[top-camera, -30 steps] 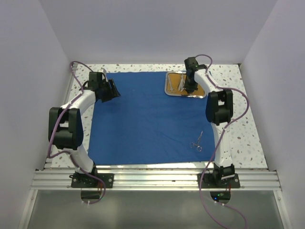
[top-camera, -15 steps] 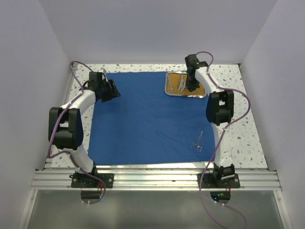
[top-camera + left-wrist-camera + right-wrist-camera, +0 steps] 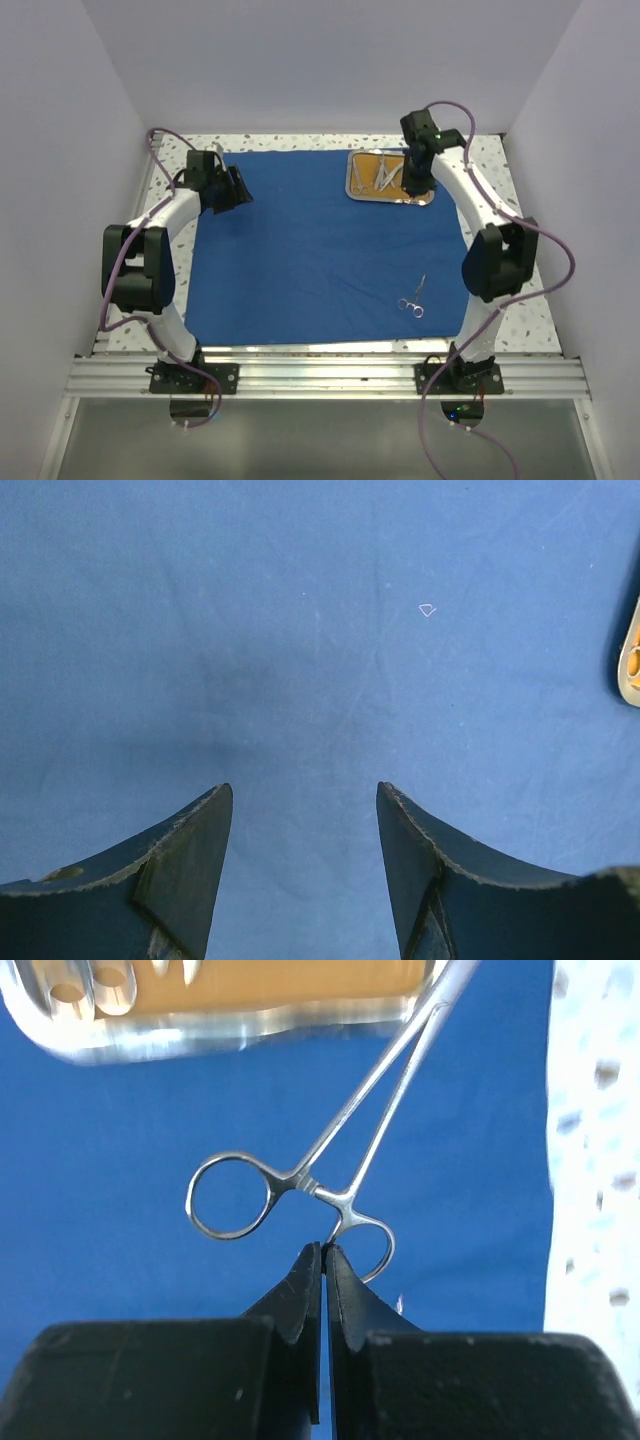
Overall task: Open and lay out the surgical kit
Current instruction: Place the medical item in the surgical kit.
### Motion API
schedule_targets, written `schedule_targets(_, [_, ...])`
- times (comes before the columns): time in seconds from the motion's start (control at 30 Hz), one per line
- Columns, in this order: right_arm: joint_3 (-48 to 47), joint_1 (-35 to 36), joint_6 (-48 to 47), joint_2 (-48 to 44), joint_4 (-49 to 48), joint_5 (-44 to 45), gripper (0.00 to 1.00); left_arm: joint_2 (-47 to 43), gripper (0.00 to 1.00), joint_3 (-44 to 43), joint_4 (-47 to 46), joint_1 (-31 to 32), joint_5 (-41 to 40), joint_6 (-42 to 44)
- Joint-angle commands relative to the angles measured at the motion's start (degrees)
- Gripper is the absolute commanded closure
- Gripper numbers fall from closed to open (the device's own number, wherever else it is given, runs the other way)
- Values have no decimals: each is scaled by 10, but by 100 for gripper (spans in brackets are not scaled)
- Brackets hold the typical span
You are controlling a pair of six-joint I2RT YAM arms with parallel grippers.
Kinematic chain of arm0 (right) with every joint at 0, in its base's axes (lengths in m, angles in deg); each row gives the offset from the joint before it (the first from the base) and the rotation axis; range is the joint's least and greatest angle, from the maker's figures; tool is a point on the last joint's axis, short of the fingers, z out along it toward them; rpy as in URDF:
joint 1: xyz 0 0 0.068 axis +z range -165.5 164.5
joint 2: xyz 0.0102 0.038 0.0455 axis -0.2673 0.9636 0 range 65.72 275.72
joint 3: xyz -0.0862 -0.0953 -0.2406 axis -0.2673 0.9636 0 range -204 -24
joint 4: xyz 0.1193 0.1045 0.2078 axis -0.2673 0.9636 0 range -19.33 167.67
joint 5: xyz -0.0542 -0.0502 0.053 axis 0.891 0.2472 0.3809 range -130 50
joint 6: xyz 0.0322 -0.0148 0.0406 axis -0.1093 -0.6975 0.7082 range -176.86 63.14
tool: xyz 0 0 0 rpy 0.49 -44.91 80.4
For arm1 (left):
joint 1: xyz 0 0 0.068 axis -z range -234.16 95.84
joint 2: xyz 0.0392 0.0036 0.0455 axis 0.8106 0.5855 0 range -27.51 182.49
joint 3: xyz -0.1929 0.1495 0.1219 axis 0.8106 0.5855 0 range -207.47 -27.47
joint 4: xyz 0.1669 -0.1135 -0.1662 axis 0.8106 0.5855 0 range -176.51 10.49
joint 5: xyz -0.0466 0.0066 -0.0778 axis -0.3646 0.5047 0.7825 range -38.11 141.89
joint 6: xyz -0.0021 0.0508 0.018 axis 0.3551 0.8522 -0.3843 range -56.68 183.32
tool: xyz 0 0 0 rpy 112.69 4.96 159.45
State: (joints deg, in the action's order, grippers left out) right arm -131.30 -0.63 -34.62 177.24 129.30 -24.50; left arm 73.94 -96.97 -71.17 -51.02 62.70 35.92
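A lab booth: white walls (image 3: 330,60), speckled tabletop (image 3: 535,310).

The cloth wrap (image 3: 310,240) is matt blue fabric, faintly creased. The tray (image 3: 230,1030) is polished, mirror-bright steel with a dull orange-brown inside. The forceps (image 3: 308,1182) are smooth, glossy metal. The left pincer (image 3: 303,790) and right pincer (image 3: 323,1250) are matt black plastic, and the left one is rough-edged. The tabletop (image 3: 525,315) looks like speckled white stone.
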Motion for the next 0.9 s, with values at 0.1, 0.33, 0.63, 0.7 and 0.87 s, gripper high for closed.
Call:
schedule_targets(0.1, [256,57,20,-210,18,-57,100,17,36,-26,-30,-1,20,-5])
schedule_targets(0.33, [444,97,72,-379,25,-108,100,60,36,-90,-18,18,15,-9])
schedule_targets(0.63, [575,142,125,-470,2,-134,100,88,36,-172,-11,86,-11,-15])
schedule_targets(0.7, [596,143,129,-465,0,-128,100,86,36,-182,-5,91,-11,-15])
schedule_targets(0.87, [620,143,131,-439,-40,-131,100,74,36,-177,-5,98,-20,-13])
